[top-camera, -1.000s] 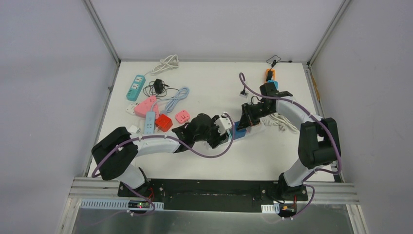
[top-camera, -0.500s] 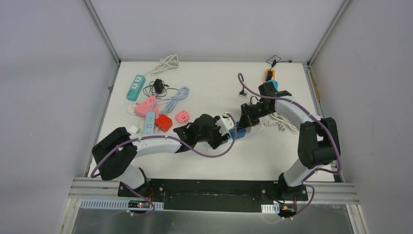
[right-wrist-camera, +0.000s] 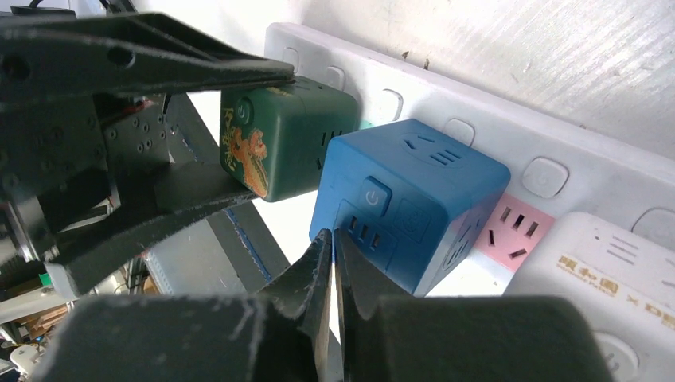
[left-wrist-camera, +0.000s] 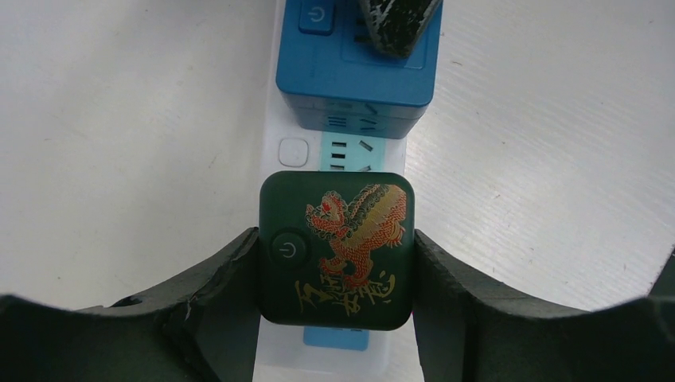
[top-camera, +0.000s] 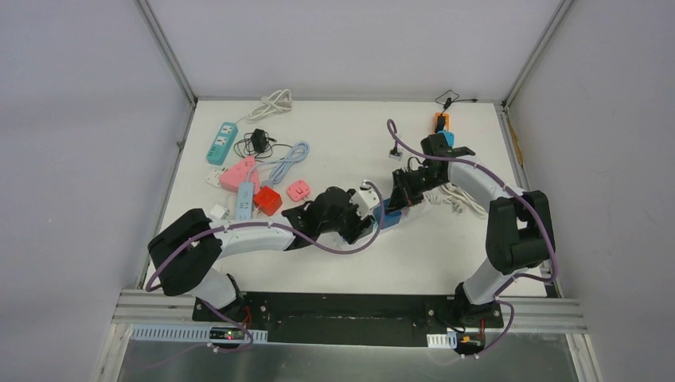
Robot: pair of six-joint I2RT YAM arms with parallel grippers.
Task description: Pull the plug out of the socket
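Item: dark green cube plug (left-wrist-camera: 335, 248), gold-and-red dragon print, power button on its top face. Location: standing on a white power strip (right-wrist-camera: 477, 103) near the middle of the worktop (top-camera: 342, 135), slightly toward the right edge.
Left tool (left-wrist-camera: 335, 270): clamped on the green plug, one finger on each side.
Right tool (right-wrist-camera: 333, 247): fingers together, tips pressing on the top face of a blue cube adaptor (right-wrist-camera: 414, 207), just beside the green plug on the same strip.
White cube adaptor (right-wrist-camera: 605, 278): next along the strip, beyond the blue one.
Toward the left edge: teal strip (top-camera: 222, 142), pink strip (top-camera: 237, 173), red cube (top-camera: 268, 200), pink cube (top-camera: 298, 190), light-blue cable (top-camera: 291, 158).
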